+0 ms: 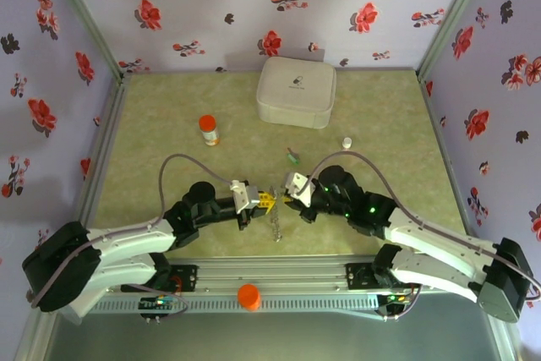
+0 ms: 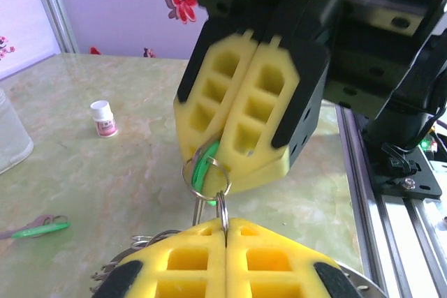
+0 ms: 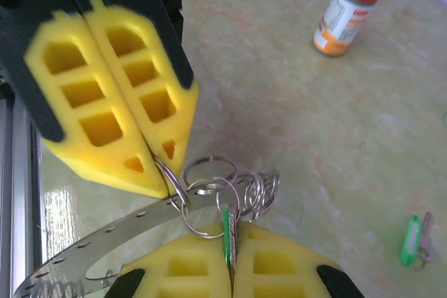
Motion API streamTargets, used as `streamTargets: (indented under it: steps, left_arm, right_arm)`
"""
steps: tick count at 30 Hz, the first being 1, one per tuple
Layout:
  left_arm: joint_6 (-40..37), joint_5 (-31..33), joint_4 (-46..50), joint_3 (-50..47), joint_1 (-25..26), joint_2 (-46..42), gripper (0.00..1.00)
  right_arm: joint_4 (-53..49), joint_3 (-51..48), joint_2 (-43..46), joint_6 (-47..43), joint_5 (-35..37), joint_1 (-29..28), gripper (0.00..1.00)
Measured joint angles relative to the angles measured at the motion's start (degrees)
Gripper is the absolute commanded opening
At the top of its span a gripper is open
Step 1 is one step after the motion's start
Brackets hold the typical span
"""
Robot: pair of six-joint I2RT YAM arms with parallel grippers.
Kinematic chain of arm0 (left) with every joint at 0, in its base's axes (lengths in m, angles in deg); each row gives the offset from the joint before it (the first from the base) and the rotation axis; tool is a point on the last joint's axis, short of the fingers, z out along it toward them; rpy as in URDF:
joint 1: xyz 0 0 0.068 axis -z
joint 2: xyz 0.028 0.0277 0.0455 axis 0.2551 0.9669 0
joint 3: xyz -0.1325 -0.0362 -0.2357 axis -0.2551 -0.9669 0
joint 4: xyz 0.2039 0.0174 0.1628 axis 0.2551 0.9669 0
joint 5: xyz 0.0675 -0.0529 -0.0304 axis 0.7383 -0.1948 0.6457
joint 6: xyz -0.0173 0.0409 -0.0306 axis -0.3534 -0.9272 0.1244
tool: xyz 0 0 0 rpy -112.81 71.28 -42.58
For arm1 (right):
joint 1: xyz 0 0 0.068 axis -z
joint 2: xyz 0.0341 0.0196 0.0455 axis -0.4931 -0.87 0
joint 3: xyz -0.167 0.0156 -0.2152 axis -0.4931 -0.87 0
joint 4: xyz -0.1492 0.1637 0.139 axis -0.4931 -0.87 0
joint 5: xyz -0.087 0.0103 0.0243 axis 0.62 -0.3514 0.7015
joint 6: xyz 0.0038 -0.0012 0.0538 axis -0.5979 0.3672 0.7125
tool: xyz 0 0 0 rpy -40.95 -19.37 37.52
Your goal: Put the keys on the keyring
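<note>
One green key [image 2: 204, 165], pinched in the right end effector [image 3: 230, 242], meets the keyring [image 3: 260, 188] clamped by the left end effector [image 2: 225, 228] above the table [image 1: 169, 124], threading apparently unfinished, while the second key [image 1: 292, 156] lies untouched farther back.

The table [image 1: 169, 124] has a pale green-beige, marbled top that looks slightly glossy, and flowered walls close it in on the left, right and far sides. A white, square soft case [image 1: 296, 90] with rounded corners lies flat at the far middle. An orange-capped bottle [image 1: 208, 130] stands upright to the left of the case and a little nearer. Right of centre a small white vial [image 1: 347, 141] also stands upright, and a green-headed key [image 1: 292, 157] lies flat between the bottle and the vial, just near of the case and well apart from both.
</note>
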Motion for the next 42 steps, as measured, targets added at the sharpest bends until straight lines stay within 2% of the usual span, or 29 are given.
streamTargets:
  steps: [3,4,6,9,11,15,21,28,31,37,42]
  left_arm:
    - [-1.33,0.46,2.78,1.57,0.02,-1.27,0.0]
    - [-1.84,0.87,3.58,2.12,0.02,-1.64,0.04]
    - [-2.93,1.7,4.79,2.8,0.02,-2.27,0.27]
    - [-3.56,3.41,6.67,2.82,0.02,-2.99,0.46]
    - [-3.74,5.38,8.0,2.54,0.02,-4.15,0.54]
    - [-3.13,11.61,9.25,1.03,0.02,-9.57,0.57]
    - [-1.46,28.59,13.55,0.04,-0.22,-20.28,0.59]
    - [1.88,50.93,19.65,0.04,-1.42,-30.8,0.6]
    - [3.06,57.51,22.82,0.13,-1.81,-35.19,0.6]
    - [5.6,63.1,28.13,0.13,-2.01,-42.07,0.59]
    - [8.22,64.06,31.32,-0.07,-2.01,-42.88,0.59]
  right_arm:
    - [-0.02,0.0,2.32,-0.7,0.24,-0.33,0.0]
    - [-0.02,0.0,2.95,-0.9,0.26,-0.33,0.0]
    - [-0.04,0.04,3.63,-1.07,0.26,-0.33,0.0]
    - [-0.57,0.7,3.54,-1.44,0.72,-0.22,0.0]
    - [-1.05,1.53,3.37,-1.66,1.01,-0.2,0.0]
    - [-1.33,3.04,2.51,-2.54,2.14,-0.2,0.0]
    - [-0.44,5.64,-2.73,-2.95,1.9,-0.28,0.0]
    - [9.86,13.73,-18.29,-2.89,-2.84,-3.08,0.0]
    - [15.04,16.33,-23.41,-2.86,-3.93,-3.48,0.0]
    - [18.29,15.3,-27.69,-3.19,-2.69,-3.48,0.0]
    - [12.0,8.63,-26.73,-5.68,3.78,-3.39,0.0]
